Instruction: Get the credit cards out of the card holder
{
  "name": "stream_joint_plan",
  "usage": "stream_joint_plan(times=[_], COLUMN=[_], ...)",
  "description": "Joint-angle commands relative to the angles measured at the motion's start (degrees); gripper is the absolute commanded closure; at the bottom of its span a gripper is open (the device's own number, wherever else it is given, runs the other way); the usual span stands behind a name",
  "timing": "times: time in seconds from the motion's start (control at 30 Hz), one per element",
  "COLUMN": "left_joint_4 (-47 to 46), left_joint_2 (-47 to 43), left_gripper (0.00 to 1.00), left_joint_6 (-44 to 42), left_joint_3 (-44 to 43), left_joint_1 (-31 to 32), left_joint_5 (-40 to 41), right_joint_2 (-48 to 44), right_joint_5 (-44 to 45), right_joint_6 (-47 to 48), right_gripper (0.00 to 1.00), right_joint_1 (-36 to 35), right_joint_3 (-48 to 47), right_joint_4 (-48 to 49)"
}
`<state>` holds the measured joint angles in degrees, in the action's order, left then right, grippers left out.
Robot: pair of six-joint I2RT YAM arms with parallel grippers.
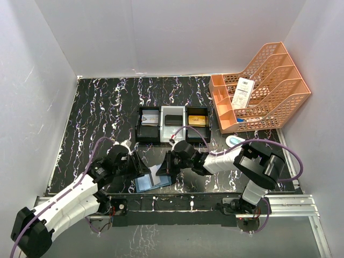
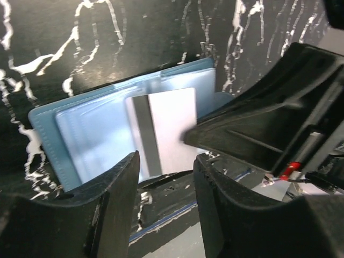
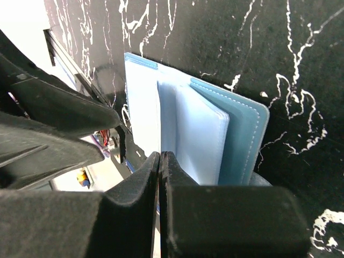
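the credit card [image 2: 172,123], clamped by the right end effector [image 3: 160,161] over the card holder [image 2: 48,134], is aligned with its long edge toward the left end effector [image 2: 166,159], held apart.

The table [image 1: 102,118] is hard and black with white streaks like stone – a bit shiny. The card holder [image 2: 45,134] looks like soft blue leather with a line of stitches round its edge. Its pockets [image 2: 91,142] are thin clear plastic, pale and glossy. The card [image 2: 174,123] is smooth pale plastic with 1 dark stripe [image 2: 145,134]. The left gripper [image 2: 165,161] and right gripper [image 3: 161,157] are black plastic, dull, not shiny. The rack [image 1: 269,80] is orange plastic full of little holes. The tray [image 1: 138,126] is smooth plastic – 2 black parts, 1 white. The slip [image 1: 243,91] is white paper. The rail [image 1: 290,201] is bare silver metal.
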<state>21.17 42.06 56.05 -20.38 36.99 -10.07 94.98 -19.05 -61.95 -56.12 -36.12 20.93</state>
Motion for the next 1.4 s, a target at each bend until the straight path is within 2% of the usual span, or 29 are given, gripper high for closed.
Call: stream_joint_plan(times=[0.0, 0.13, 0.3, 0.43, 0.53, 0.73, 1.37], left_joint_4=[-5.09, -5.7, -6.17, -5.59, -2.71, -2.31, -1.75], left_joint_2=[3.14, 8.37, 10.34, 9.37, 8.07, 8.62, 6.97], left_gripper=[0.57, 0.71, 0.81, 0.89, 0.9, 0.91, 0.93], left_joint_6=[-1.27, -1.49, -2.01, -0.68, -0.72, -0.94, 0.05], left_joint_3=[-1.03, 0.37, 3.97, 5.58, 5.62, 5.68, 5.7], left_joint_1=[0.17, 0.18, 0.23, 0.27, 0.27, 0.27, 0.27], left_joint_5=[-4.77, -3.93, -1.56, -0.62, 1.86, 1.74, 3.21], right_joint_2=[-0.46, -0.71, -0.06, -0.71, -0.46, 2.77, 6.1], right_joint_5=[1.3, 2.09, 0.78, 1.37, 0.68, -3.07, -0.95], right_joint_6=[-2.1, -2.4, -2.86, -2.53, -1.46, 0.39, -3.69], right_gripper=[0.99, 0.97, 0.96, 0.89, 0.84, 0.81, 0.79], right_joint_1=[0.22, 0.23, 0.22, 0.24, 0.24, 0.23, -0.76], right_joint_3=[1.8, 2.87, 3.45, 3.02, 1.76, -1.63, -0.9], right_joint_4=[4.4, 5.62, 8.11, 7.45, 6.51, 6.24, 8.59])
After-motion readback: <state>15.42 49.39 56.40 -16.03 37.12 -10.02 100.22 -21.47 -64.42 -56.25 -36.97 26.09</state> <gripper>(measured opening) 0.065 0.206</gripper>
